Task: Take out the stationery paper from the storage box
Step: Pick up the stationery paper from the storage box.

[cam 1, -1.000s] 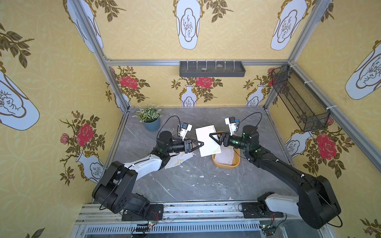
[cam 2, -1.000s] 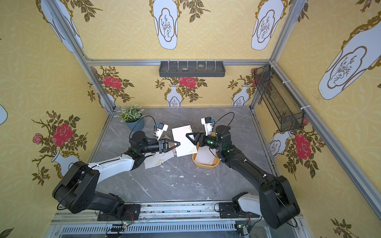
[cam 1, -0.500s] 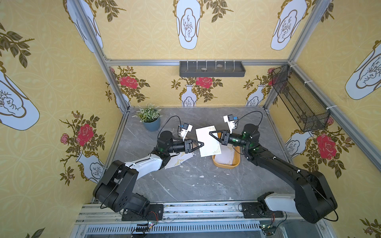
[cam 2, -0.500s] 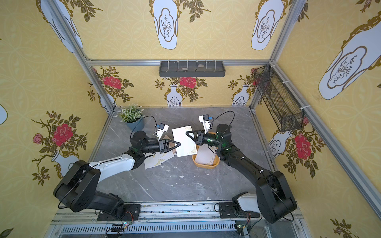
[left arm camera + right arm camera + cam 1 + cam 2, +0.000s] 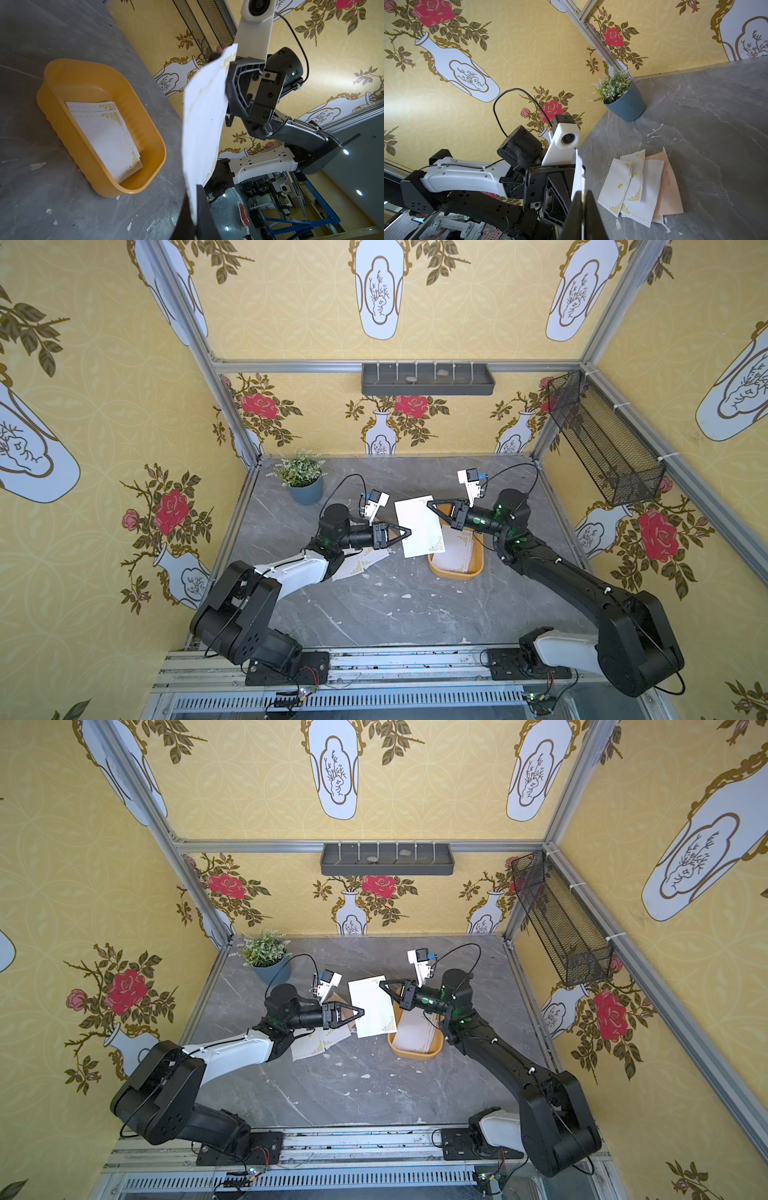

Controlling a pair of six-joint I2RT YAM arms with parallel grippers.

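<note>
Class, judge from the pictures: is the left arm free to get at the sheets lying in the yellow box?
Probably not yet: the left arm has its fingers shut on a raised sheet. The storage box is uncovered, its sheets exposed, so releasing first should free the way.

Potted plant (image 5: pixel 302 483) stands at table's (image 5: pixel 374 614) far corner

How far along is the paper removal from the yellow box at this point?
Done: several sheets lie in a loose pile on the table by the left arm. In hand: one sheet is up in the air, the left gripper shut on one edge, its opposite corner at the right gripper, between its fingers, grip unclear. Left: a few sheets lie in the storage box.
</note>
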